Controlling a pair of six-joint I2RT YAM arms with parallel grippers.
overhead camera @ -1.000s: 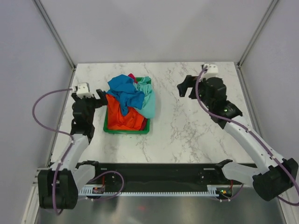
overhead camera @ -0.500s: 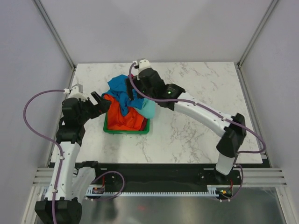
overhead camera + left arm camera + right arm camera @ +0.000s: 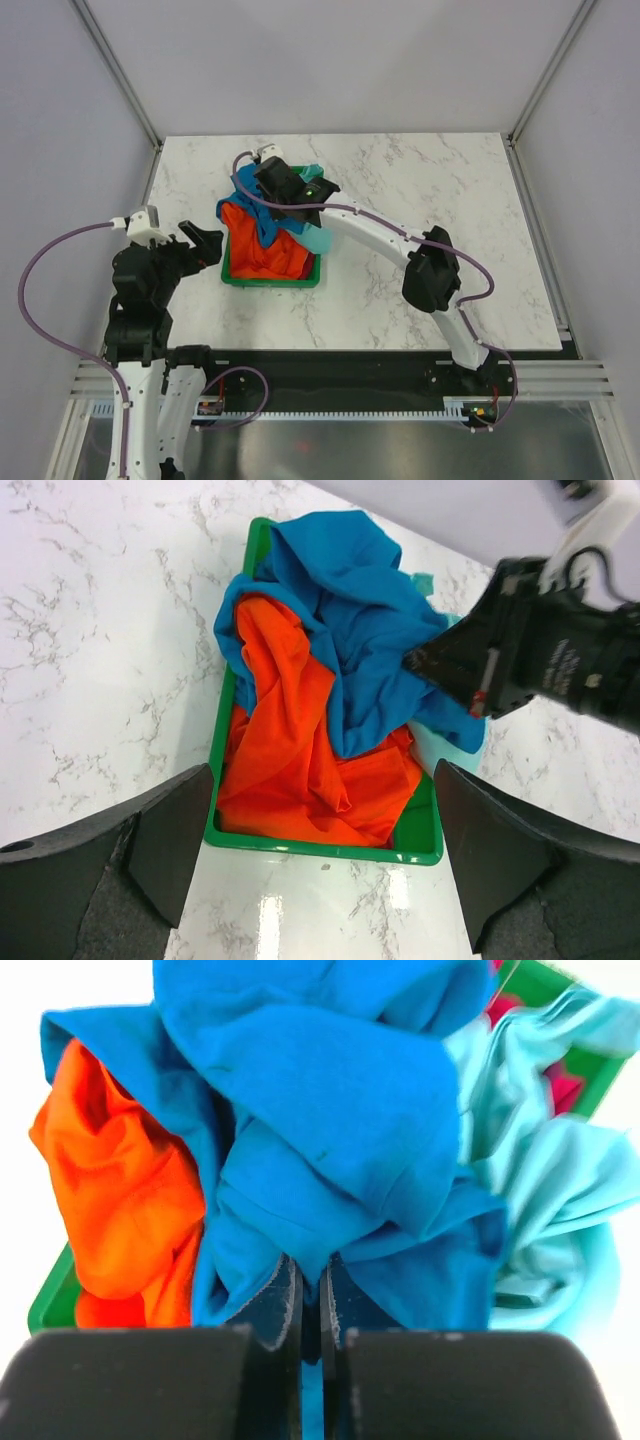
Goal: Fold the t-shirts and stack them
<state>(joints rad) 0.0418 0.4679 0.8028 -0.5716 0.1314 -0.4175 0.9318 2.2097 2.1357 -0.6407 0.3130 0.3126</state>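
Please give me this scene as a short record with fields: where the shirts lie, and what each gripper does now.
container: green plastic basket on the marble table
top of pile: blue t-shirt, crumpled
underneath: orange-red t-shirt
far right of pile: mint-green t-shirt, spilling over the rim
right gripper: shut on a fold of the blue t-shirt
left gripper: open, holding nothing, beside the basket's left side
folded so far: none; every visible shirt is in the basket
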